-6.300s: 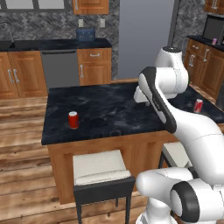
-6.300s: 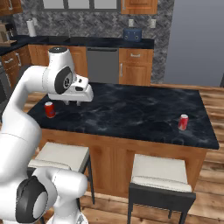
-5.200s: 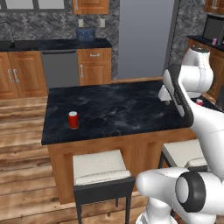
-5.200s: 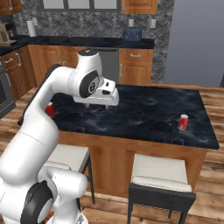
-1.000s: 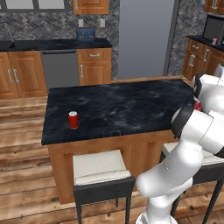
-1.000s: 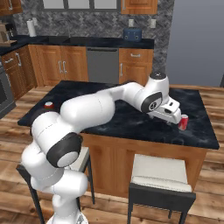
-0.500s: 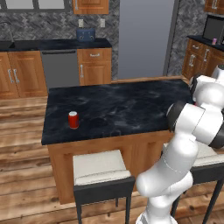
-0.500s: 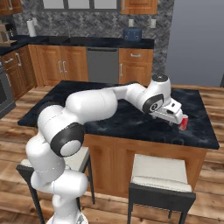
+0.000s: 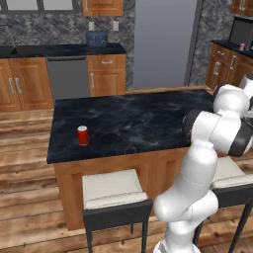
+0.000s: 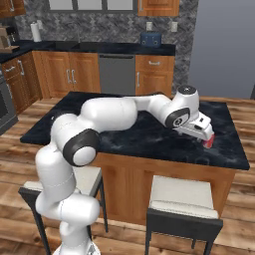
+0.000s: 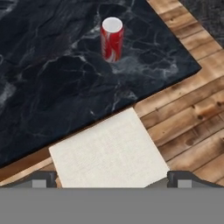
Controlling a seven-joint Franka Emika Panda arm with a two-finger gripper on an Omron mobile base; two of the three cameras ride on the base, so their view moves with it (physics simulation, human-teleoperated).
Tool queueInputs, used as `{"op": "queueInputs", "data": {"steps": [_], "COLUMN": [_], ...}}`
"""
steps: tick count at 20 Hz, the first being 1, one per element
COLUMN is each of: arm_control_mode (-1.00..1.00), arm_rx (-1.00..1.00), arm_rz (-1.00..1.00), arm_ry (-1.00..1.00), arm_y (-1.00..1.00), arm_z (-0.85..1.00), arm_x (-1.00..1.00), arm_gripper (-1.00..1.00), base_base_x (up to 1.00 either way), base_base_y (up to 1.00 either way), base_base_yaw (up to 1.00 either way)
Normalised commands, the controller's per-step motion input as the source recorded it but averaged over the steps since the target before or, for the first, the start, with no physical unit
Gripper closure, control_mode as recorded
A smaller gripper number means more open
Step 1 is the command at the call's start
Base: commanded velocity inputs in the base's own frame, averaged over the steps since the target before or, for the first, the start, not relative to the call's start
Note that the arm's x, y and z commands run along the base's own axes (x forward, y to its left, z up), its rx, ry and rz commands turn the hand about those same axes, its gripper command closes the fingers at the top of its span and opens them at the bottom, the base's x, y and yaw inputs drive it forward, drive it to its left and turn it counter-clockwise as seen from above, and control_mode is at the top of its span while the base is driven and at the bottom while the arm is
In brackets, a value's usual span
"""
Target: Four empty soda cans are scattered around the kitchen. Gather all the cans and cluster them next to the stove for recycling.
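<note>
**Kitchen island with two red cans**

Black marbled island top [image 9: 128, 121] sits in the middle of the wood floor, and my arm reaches out over its far right end. From the right base view I can see the gripper [image 10: 205, 135] hanging just over the counter, right beside a red-and-white can [image 11: 112, 39]. That can stands upright near the corner of the island, close to the edge. In the hand view it is up near the top of the picture, well ahead of the two finger tips, which sit far apart at the bottom corners — so the gripper is spread wide and holds nothing.

A second can, plain red [image 9: 82, 135], stands upright at the other end of the island, near the front edge. The two cans are well apart.

Below the counter edge I see two stools with pale seats — one [image 9: 112, 188] under the red can's end and one [image 10: 183, 195] under the gripper's end. Far back on the right side counter a tiny pink can [image 9: 242, 46] stands by the microwave [image 9: 241, 32].
</note>
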Motion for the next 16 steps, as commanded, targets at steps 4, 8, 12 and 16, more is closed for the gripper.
{"op": "queueInputs", "data": {"steps": [4, 8, 12, 16], "arm_control_mode": [-1.0, -1.0, -1.0, -1.0], "arm_rx": [0.0, 0.0, 0.0, 0.0], "arm_rz": [0.0, -0.03, -0.04, -0.05], "arm_ry": [0.0, 0.0, 0.0, 0.0], "arm_y": [-0.1, 0.0, -0.02, -0.03], "arm_z": [-0.04, -0.06, -0.09, -0.1], "arm_x": [0.22, 0.26, 0.28, 0.28], "arm_gripper": [-1.0, -1.0, -1.0, -1.0], "base_base_x": [0.0, 0.0, 0.0, 0.0], "base_base_y": [0.0, 0.0, 0.0, 0.0], "base_base_yaw": [0.0, 0.0, 0.0, 0.0]}}
